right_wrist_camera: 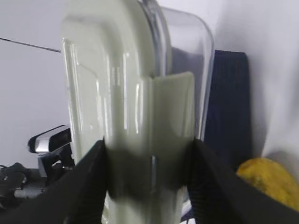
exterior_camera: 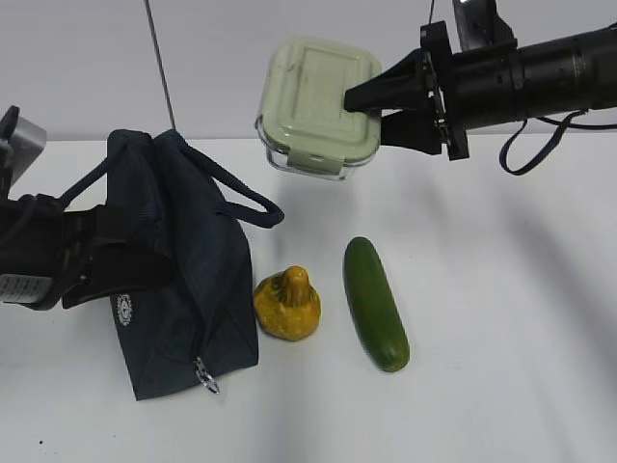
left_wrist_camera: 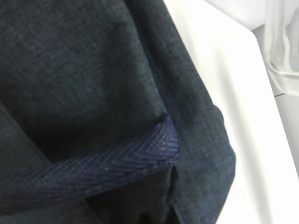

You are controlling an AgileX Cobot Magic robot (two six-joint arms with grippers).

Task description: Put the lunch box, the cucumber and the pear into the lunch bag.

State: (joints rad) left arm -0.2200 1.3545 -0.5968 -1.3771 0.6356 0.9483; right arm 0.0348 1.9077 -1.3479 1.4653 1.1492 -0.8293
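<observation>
My right gripper (exterior_camera: 368, 108) is shut on the lunch box (exterior_camera: 313, 101), a clear container with a sage-green lid, and holds it tilted in the air above the table. In the right wrist view its black fingers (right_wrist_camera: 88, 177) clamp the lunch box (right_wrist_camera: 126, 93) at the clip. The dark navy lunch bag (exterior_camera: 193, 289) stands at the left. My left gripper (exterior_camera: 154, 262) grips the bag's left side; its jaws are hidden by fabric (left_wrist_camera: 93, 70) in the left wrist view. The yellow-orange pear (exterior_camera: 287, 304) lies beside the bag, with the dark green cucumber (exterior_camera: 376, 304) to its right.
The bag's loop handle (exterior_camera: 241, 198) arches to the right, and its metal ring pull (exterior_camera: 205, 378) hangs at the bottom front. A thin rod (exterior_camera: 159, 63) rises behind the bag. The white table (exterior_camera: 501, 338) extends to the right of the cucumber.
</observation>
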